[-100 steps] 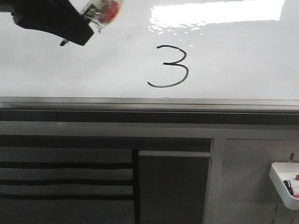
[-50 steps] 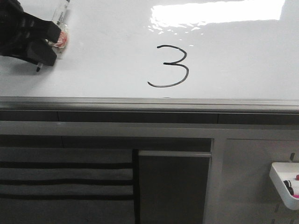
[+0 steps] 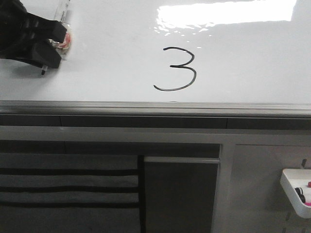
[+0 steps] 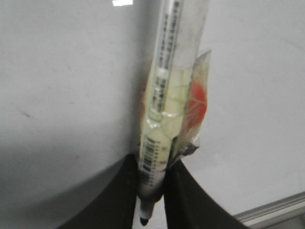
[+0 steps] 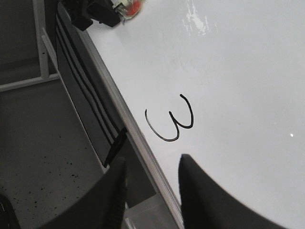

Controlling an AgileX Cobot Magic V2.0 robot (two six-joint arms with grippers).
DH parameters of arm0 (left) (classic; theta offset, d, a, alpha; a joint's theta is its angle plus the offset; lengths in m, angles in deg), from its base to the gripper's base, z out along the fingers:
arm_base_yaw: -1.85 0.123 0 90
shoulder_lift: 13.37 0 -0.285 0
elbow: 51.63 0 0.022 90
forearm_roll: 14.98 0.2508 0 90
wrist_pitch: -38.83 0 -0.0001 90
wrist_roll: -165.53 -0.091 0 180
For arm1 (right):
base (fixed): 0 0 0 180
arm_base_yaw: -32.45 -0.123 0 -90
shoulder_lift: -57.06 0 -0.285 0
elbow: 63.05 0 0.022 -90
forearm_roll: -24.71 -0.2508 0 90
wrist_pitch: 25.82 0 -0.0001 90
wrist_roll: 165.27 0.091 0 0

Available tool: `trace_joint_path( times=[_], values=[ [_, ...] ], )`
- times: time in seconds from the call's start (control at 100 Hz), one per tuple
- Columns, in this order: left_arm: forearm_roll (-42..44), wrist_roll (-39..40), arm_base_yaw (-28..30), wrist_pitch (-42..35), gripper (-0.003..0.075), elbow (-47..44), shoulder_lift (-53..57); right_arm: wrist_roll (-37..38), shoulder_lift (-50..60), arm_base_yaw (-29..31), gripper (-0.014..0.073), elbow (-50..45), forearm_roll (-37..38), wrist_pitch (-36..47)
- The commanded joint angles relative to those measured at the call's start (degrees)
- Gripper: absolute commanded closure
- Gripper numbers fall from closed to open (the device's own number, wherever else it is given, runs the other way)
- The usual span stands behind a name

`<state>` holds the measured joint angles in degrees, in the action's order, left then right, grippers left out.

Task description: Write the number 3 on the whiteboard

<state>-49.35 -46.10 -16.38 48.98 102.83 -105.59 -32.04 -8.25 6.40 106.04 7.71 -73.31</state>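
A thin black number 3 (image 3: 177, 69) is drawn on the glossy whiteboard (image 3: 243, 58); it also shows in the right wrist view (image 5: 171, 121). My left gripper (image 3: 48, 44) is at the board's left side, shut on a marker (image 4: 162, 105) wrapped in clear tape with a red patch. The marker tip (image 3: 43, 72) points down, close above the board. My right gripper (image 5: 151, 167) is open and empty, over the board's grey front edge (image 5: 138, 138), below the digit. It is out of the front view.
A bright light reflects at the board's top right (image 3: 223, 13). Grey cabinet panels (image 3: 180, 194) and dark slats (image 3: 68, 187) lie below the edge strip (image 3: 155, 108). A white tray (image 3: 297, 190) with markers hangs at the lower right.
My left gripper has moved left and down with the marker, from the upper left of the board toward its left edge, then nearly settled. The digit is unchanged.
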Motion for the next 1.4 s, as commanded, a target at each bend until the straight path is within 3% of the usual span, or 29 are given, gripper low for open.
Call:
trace_joint_path(
  times=[0.0, 0.21, 0.31, 0.55, 0.75, 1.01, 1.18, 1.39],
  values=[
    [-1.2, 0.7, 0.3, -4.7, 0.0627, 1.6, 1.6, 1.0, 1.1, 0.4, 0.0367, 1.6, -0.7, 2.9],
    [-1.1, 0.6, 0.3, -4.3, 0.0377, 1.6, 1.6, 5.5, 1.1, 1.1, 0.0367, 1.6, -0.4, 2.6],
    [-0.2, 0.5, 0.3, -3.1, 0.0325, 1.6, 2.6, 8.5, 1.1, 2.5, 0.0367, 1.6, 0.3, 1.8],
    [9.3, 0.5, 0.3, 4.5, 0.033, 1.6, 11.7, 19.6, 4.1, 8.6, 0.037, 1.6, 1.6, -4.4],
    [15.4, 0.5, 0.3, 14.7, 0.033, 1.8, 24.5, 33.2, 9.1, 12.7, 0.037, 1.4, 7.4, -7.2],
    [17.5, 0.6, 0.3, 27.9, 0.0331, 0.9, 44.4, 39.4, 18.8, 13.4, 0.0374, -8.1, 8.3, -1.6],
    [20.5, 9.5, 0.3, 27.6, 0.0363, -4.3, 56.0, 44.3, 25.6, 13.4, 0.0475, -17.6, 10.8, 5.6],
    [27.5, 20.7, 0.3, 20.7, 0.0548, -14.5, 66.0, 46.0, 32.8, 13.4, 0.0635, -25.7, 10.8, 13.1]
  ],
)
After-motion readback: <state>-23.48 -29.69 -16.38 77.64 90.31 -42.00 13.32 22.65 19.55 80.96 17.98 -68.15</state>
